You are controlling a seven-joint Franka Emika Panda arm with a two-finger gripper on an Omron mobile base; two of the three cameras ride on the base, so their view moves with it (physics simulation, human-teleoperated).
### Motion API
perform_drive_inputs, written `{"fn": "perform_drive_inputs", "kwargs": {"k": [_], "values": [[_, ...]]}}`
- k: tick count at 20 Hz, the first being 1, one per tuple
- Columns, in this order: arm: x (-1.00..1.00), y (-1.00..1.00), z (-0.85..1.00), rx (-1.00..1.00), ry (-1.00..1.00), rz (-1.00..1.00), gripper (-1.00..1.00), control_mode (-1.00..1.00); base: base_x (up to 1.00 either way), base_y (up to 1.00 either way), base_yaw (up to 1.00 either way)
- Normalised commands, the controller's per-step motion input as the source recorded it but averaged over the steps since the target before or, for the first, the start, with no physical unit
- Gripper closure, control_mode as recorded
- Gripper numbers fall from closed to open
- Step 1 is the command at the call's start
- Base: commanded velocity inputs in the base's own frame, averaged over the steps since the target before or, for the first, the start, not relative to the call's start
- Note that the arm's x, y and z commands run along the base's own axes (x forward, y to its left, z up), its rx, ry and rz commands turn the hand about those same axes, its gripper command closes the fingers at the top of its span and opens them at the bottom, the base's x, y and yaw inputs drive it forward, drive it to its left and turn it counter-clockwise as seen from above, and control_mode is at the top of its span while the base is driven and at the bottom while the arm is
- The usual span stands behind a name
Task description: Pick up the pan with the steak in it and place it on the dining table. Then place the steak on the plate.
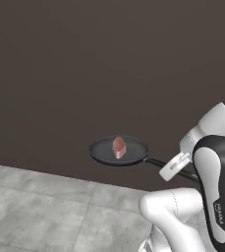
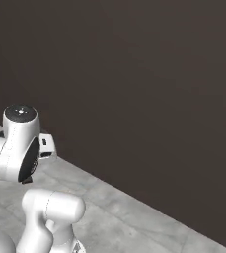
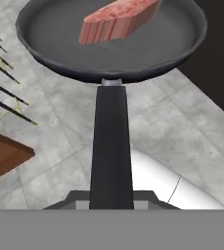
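The black pan (image 1: 131,153) hangs level in the air above the floor, in front of a dark wall. The pinkish-red steak (image 1: 119,147) lies near its middle. My gripper (image 1: 176,166) is shut on the pan's long thin handle (image 1: 155,162), to the right of the bowl. In the hand view the handle (image 3: 111,146) runs up from my gripper (image 3: 111,202) to the pan (image 3: 50,41), and the steak (image 3: 118,22) rests near the pan's middle. The dining table and the plate are out of view.
A dark brown wall (image 1: 109,64) fills the background, with a grey tiled floor (image 1: 45,206) below. In the hand view a brown wooden corner (image 3: 3,155) and several thin dark rods (image 3: 1,73) stand at the left, below the pan.
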Motion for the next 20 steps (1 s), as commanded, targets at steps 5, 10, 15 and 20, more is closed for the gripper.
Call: {"fn": "perform_drive_inputs", "kwargs": {"k": [5,10,15,20], "values": [[0.00,0.00,0.00,0.00,0.00,0.00,1.00,1.00,0.00,0.00,0.50],[0.00,0.00,0.00,0.00,0.00,0.00,1.00,1.00,0.00,0.00,0.50],[0.00,0.00,0.00,0.00,0.00,0.00,1.00,1.00,0.00,0.00,0.50],[0.00,0.00,0.00,0.00,0.00,0.00,1.00,1.00,0.00,0.00,0.50]]}}
